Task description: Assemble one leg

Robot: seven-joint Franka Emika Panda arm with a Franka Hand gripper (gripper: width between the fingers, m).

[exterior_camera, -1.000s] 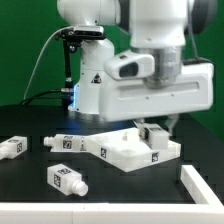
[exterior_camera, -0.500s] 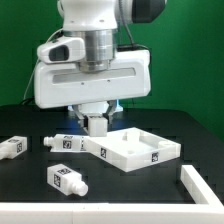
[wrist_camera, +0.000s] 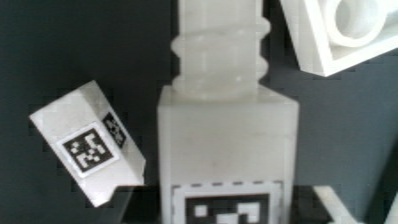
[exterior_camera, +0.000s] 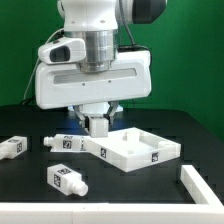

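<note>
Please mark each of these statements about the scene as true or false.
1. The gripper holds one leg between its fingers, above the table. True.
2. The large white panel stands upright on its edge. False: it lies flat on the table.
3. Three loose legs lie on the table at the exterior view's left of the panel. True.
4. The held leg is already screwed into a corner of the panel. False: it hangs in the fingers, apart from the panel.
</note>
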